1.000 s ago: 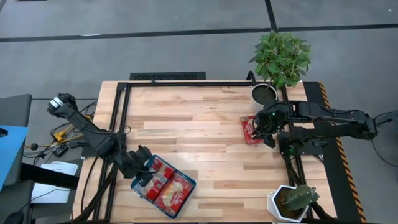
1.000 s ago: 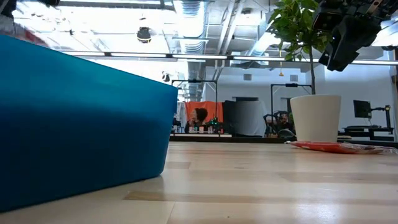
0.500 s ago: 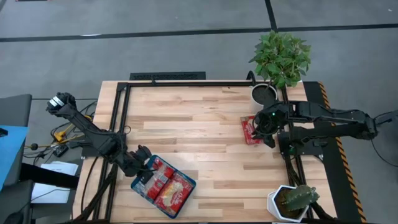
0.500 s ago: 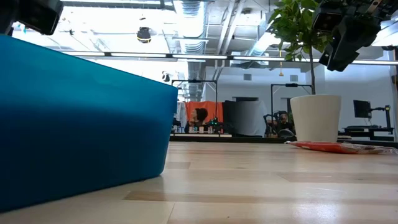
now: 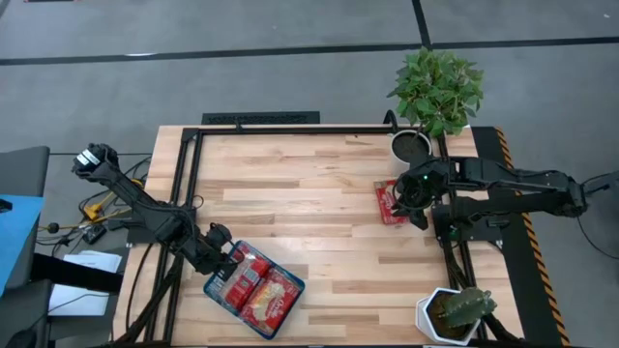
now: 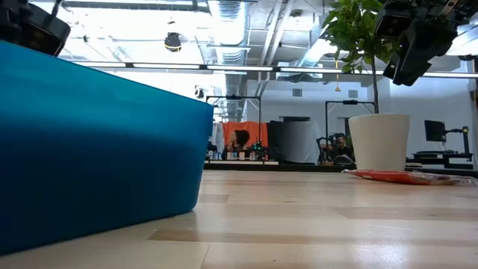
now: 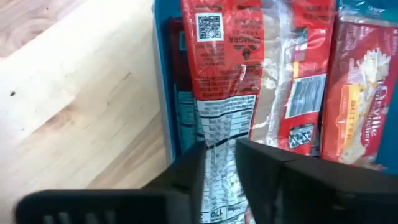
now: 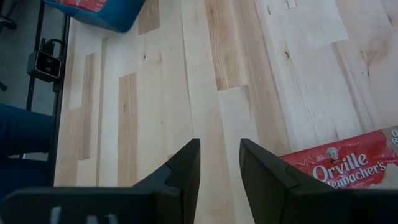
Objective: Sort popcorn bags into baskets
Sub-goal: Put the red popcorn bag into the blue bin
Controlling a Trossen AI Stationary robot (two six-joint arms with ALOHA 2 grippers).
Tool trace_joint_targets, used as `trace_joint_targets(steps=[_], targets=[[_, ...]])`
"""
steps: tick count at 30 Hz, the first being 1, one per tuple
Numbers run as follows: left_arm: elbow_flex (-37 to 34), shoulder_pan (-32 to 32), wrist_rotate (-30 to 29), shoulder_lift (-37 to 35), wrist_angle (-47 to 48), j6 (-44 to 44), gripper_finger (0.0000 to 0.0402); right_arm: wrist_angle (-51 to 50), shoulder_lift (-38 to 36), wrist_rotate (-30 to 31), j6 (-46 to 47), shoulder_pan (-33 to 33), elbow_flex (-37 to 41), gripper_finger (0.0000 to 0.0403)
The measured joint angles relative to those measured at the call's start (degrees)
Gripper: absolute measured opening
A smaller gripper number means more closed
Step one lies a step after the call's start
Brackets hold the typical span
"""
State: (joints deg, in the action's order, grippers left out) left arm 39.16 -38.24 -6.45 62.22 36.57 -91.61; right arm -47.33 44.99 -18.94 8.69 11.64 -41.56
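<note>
My left claw [image 5: 226, 263] is in the lower left of the high view. It hangs over the upper-left end of the blue tray [image 5: 212, 288]. The tray sits crooked on the worktop [image 5: 309, 193], close to the lower edge. Red popcorn bags [image 5: 263, 290] lie flat inside it, side by side. In my left wrist view, my two dark fingers [image 7: 186, 180] stand a little apart. I can see a long red bag [image 7: 224, 62] with small print on it through the gap. It lies in the tray just beside the blue wall [image 7: 160, 74]. My left claw is let go and is not squeezing anything.

In the low view, the blue tray [image 6: 97, 149] fills the left side like a big wall.

The middle of the worktop is bare wood.

My right claw [image 5: 412, 205] is on the right side of the high view. It hangs above one loose popcorn bag [image 5: 389, 201] that lies flat on the wood near the right edge. In my right wrist view, my fingers [image 8: 186, 168] are spread apart with only wood between them. The loose bag [image 8: 348, 165] is off to one side, not touched. My right claw is let go and holds nothing.

A leafy plant [image 5: 437, 87] stands at the upper right. A cactus in a white pot [image 5: 455, 311] stands at the lower right.
</note>
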Motion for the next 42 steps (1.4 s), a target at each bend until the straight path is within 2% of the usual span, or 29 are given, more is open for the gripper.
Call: trace_joint_targets(steps=[6,10,15,18,23,25,27,31,34,38,42], targets=[[0.0,1.02,1.82,-0.04,-0.04,-0.65,0.0166,-0.1,0.0,1.73,-0.09,0.0,0.0,0.0141],[0.3,2.86,6.31,-1.58,-1.32,-2.19,0.0206,-0.56,1.51,11.17,-0.04,-1.39,0.0,0.0133],[4.01,3.75,7.24,-5.23,-0.95,-1.57,0.0213,-0.61,5.51,23.74,-0.05,-5.92,0.0,0.0102],[6.36,3.76,2.83,-7.75,-0.11,-2.79,0.0206,-0.65,9.01,30.86,1.88,-9.64,0.0,0.0073],[9.11,3.97,-16.79,-9.52,-0.11,-4.65,0.0191,-2.97,17.45,40.13,8.23,-14.15,-0.02,0.0014],[9.66,4.67,-23.55,-9.47,-0.64,-4.06,0.0186,-3.74,21.1,41.56,12.33,-14.84,0.0,0.001],[9.73,6.13,-26.41,-9.34,-1.64,-2.42,0.0184,-4.53,24.42,42.64,17.23,-14.97,0.33,0.0019],[9.73,9.96,-27.05,-8.65,-4.19,1.19,0.0183,-5.18,29.35,42.86,25.81,-14.38,2.5,0.0029],[9.73,12.84,-27.11,-8.51,-4.69,2.25,0.0183,-4.77,32.36,42.48,30.05,-14.03,3.41,0.0018],[9.73,16.63,-27.21,-8.17,-4.44,3.57,0.0183,-1.33,35.82,41.18,32.02,-14.08,4.17,0.0006],[9.7,19.89,-26.93,-7.47,-4.42,4.64,0.0183,4.78,39.05,38.84,31.69,-14.35,4.25,0.0015]])
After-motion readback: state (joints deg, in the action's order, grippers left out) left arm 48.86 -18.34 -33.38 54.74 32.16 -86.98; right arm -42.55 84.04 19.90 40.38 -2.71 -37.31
